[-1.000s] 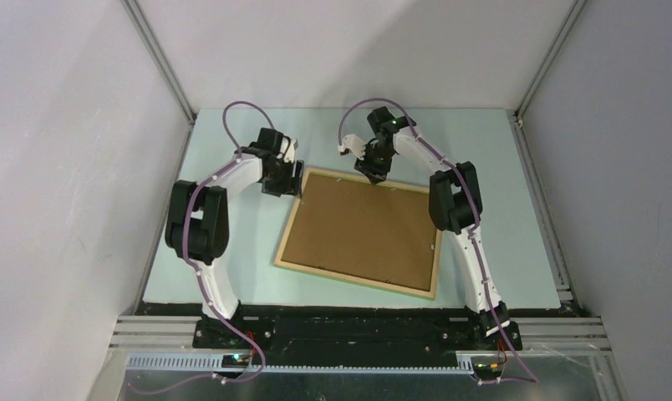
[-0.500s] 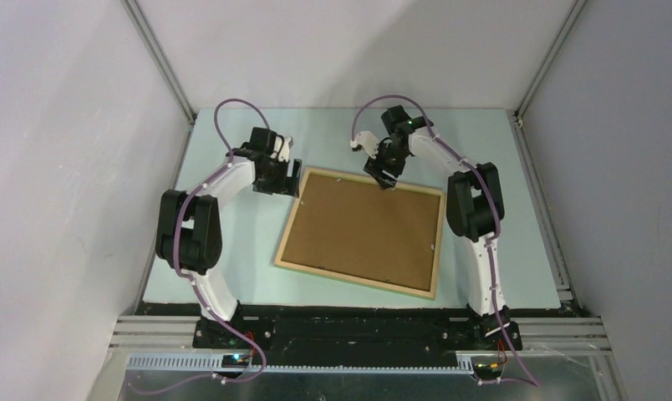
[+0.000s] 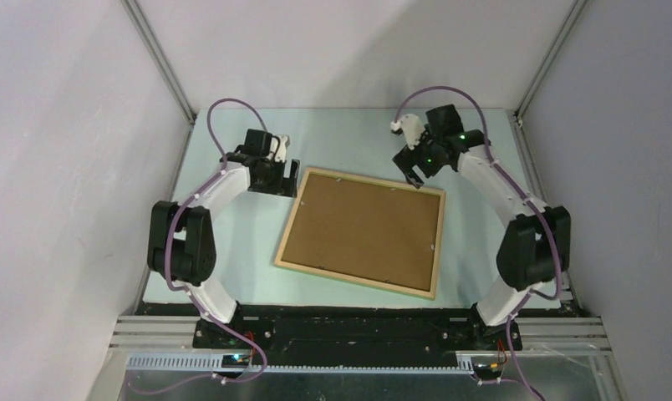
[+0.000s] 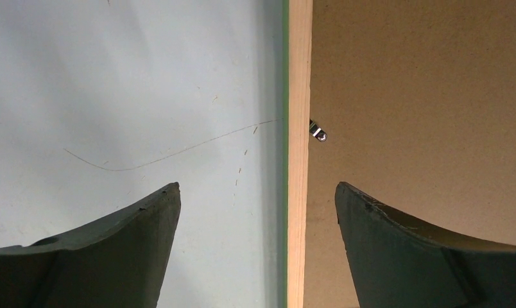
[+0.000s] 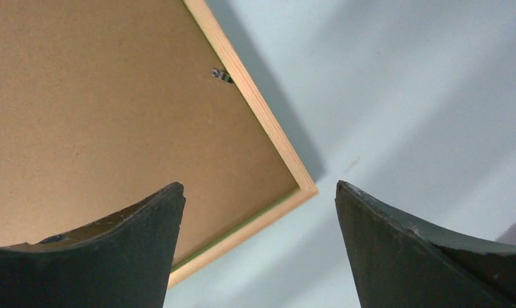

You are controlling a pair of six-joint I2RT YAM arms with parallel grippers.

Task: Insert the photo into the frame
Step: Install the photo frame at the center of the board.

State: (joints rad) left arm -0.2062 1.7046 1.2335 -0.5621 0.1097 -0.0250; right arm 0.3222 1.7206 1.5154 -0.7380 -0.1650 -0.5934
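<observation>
Frame (image 3: 290,219) face down on table (image 3: 479,246), backing board (image 3: 362,230) seated inside it, photo hidden, left gripper (image 3: 287,177) spread wide astride frame's left rail, right gripper (image 3: 413,174) spread wide, since shifted from mid far edge toward frame's far-right corner.

Pale wooden frame (image 3: 292,216), face down, askew on table (image 3: 232,242), brown backing (image 3: 362,230) inside

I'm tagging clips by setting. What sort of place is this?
Probably a lab robot cell: white panels on aluminium rails enclose a pale green table, left arm and right arm bolted at its near edge.
</observation>
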